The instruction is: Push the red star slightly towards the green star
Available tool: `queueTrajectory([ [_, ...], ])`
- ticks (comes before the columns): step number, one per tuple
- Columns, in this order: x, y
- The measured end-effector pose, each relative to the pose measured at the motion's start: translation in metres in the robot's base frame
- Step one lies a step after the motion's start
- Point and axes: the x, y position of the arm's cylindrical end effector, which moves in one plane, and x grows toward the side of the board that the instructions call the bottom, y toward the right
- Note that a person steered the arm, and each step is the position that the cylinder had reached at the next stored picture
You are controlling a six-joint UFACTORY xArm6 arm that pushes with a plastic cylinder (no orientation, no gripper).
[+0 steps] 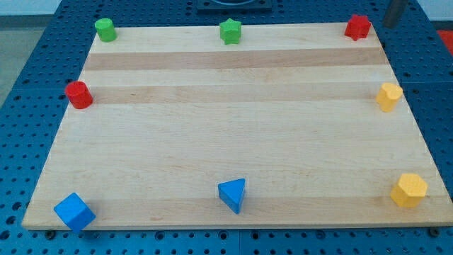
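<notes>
At the view's top right, the red star (358, 27) sits on the board's (233, 134) corner; my tip (388, 25) stands just right of it, apart, with the green star (230, 31) well left

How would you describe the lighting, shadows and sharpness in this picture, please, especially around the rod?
Camera view: lighting is even and soft, with no glare on the board; shadows are faint and short, as under the blue triangle; the blocks are sharp, the red star included; the rod at the view's top right is blurred and cut by the frame, my tip just right of the red star.
</notes>
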Motion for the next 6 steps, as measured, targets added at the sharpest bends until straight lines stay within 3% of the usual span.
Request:
queueTrajectory([
  [6, 0.022, -0.059],
])
